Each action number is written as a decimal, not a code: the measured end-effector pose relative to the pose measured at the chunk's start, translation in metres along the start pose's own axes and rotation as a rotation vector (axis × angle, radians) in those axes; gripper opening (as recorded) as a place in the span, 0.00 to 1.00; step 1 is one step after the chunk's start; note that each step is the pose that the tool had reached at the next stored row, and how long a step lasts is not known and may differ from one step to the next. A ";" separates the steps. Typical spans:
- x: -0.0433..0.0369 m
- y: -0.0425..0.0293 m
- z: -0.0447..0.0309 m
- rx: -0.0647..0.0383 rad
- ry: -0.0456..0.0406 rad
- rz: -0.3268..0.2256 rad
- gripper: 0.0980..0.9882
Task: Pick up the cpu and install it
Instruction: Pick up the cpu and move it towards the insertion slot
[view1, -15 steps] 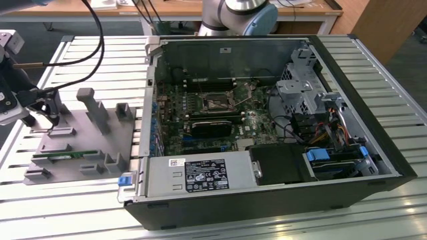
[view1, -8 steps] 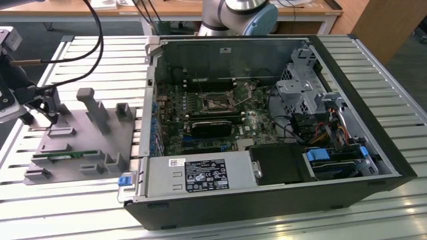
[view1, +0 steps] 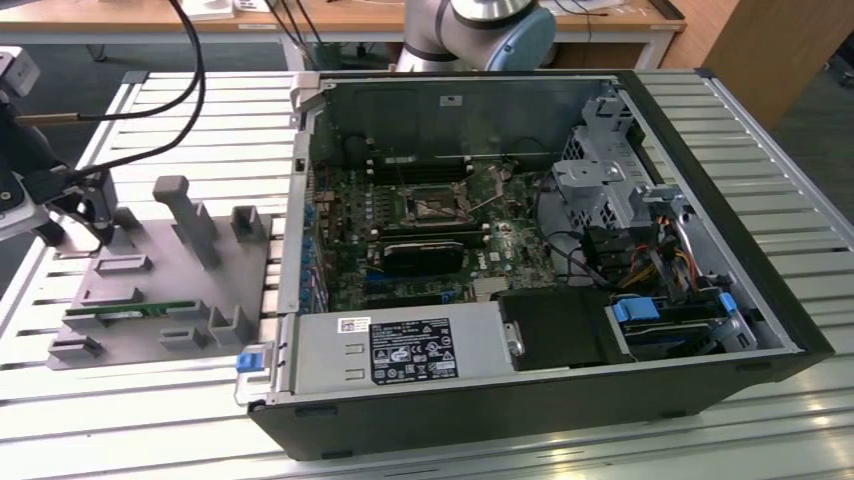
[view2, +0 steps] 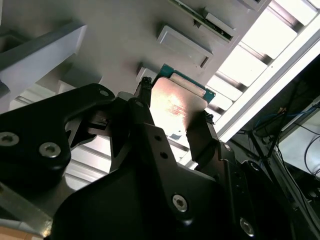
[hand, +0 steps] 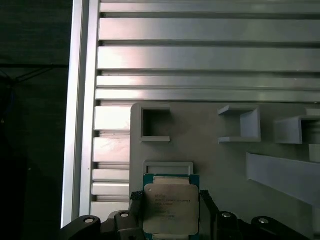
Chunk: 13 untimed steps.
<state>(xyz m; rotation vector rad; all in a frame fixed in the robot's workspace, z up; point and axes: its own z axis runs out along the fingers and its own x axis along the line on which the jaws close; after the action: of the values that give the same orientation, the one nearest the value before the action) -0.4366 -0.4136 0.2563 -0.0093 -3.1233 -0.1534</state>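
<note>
Hovering over the grey plastic tray (view1: 160, 262) at the exterior view's left, the gripper (view1: 80, 235) sat low among the tray's upright posts, well apart from the open computer case (view1: 534, 405) that filled the middle of the slatted metal table (view1: 174, 150). In both wrist views the cpu (hand: 170, 210) (view2: 177, 102) lay between the two black fingers (hand: 136, 210), its silver-grey lid facing the first wrist camera and a thin green rim showing along one edge. The claw was narrowed to the chip's width, one finger against each of two opposite sides, so it had hold of the cpu. The chip sat just beside a shallow rectangular pocket on the tray, partly overlapping the pocket's frame. Whether it was resting on the tray or raised slightly off it was hard to judge from these angles; it looked a little lifted. A long green memory stick (view1: 118, 311) lay in a slot near the tray's front edge, away from the gripper. Inside the case the motherboard (view1: 427, 235) lay exposed, far from the chip.
</note>
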 end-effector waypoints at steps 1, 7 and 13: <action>0.0000 0.0001 -0.0007 0.000 -0.0001 0.000 0.49; 0.0001 0.0005 -0.0054 -0.001 0.0001 0.000 0.49; 0.0001 0.0010 -0.0100 -0.002 0.0000 0.000 0.49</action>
<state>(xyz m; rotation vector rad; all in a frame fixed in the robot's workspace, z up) -0.4366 -0.4136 0.2663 -0.0092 -3.1232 -0.1562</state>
